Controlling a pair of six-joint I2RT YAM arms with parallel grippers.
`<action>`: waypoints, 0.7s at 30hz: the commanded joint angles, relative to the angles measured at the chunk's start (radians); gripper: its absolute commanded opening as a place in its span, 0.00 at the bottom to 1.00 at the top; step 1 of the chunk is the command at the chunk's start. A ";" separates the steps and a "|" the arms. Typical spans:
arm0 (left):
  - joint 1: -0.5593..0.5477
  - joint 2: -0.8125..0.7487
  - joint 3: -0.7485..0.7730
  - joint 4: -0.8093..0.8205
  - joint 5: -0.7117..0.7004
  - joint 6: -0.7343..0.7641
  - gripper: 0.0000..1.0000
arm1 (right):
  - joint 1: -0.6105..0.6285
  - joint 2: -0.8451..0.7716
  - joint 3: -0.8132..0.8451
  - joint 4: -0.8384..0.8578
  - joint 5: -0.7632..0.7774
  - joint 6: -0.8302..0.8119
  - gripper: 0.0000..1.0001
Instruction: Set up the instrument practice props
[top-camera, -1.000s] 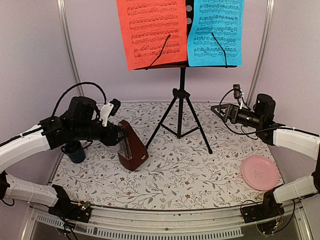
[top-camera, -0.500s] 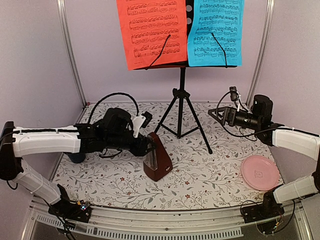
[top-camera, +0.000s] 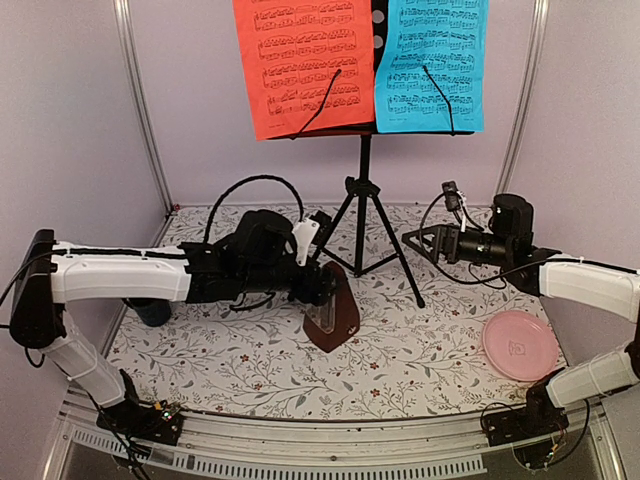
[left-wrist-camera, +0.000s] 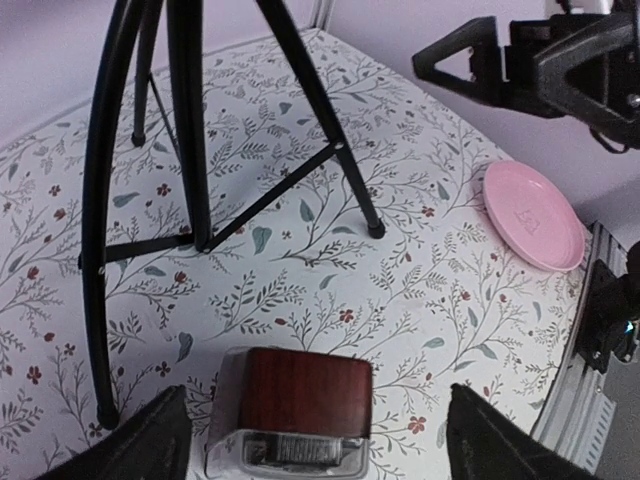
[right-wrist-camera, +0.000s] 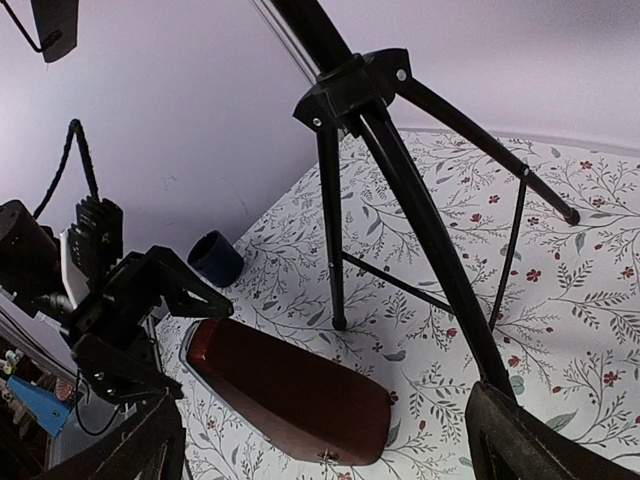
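- Between the wide-spread fingers of your left claw (left-wrist-camera: 316, 400) sits the metronome (top-camera: 335, 315). The wrist view shows bare counter (top-camera: 420, 360) on both sides of it, so nothing pinches it there. I cannot tell whether the palm behind touches it.
- The metronome stands upright, top by that claw, with its base end seeming to rest on the counter. It is just in front of the music stand (top-camera: 362, 190), near one of its feet. From that, I judge you have set it down upright and let go of it.
- The music stand is on its three legs at the back centre. The red sheet (top-camera: 305, 65) and cyan sheet (top-camera: 432, 65) lie side by side on its desk, each under a thin wire arm. That part looks done.
- Your right claw (top-camera: 415, 242) is spread too and carries nothing. It hangs beside the stand's right leg without touching it, probably close by in case the stand needs steadying.
- Next, the metronome needs to stay upright on its base. A tall, narrow body can topple if bumped, and the tripod foot is close enough to knock.
- The plate (top-camera: 518, 345) and mug (right-wrist-camera: 215, 258) sit toward the right and left edges, well apart from this work, so leave them.
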 joint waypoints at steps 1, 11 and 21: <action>0.000 -0.035 0.013 0.099 0.122 0.008 0.98 | 0.016 0.008 0.004 -0.028 0.023 -0.028 0.99; 0.199 -0.273 -0.304 0.294 0.269 -0.039 0.93 | 0.126 0.012 -0.058 -0.060 0.096 -0.017 0.91; 0.294 -0.109 -0.409 0.348 0.293 -0.062 0.37 | 0.273 0.149 -0.096 0.004 0.170 0.037 0.50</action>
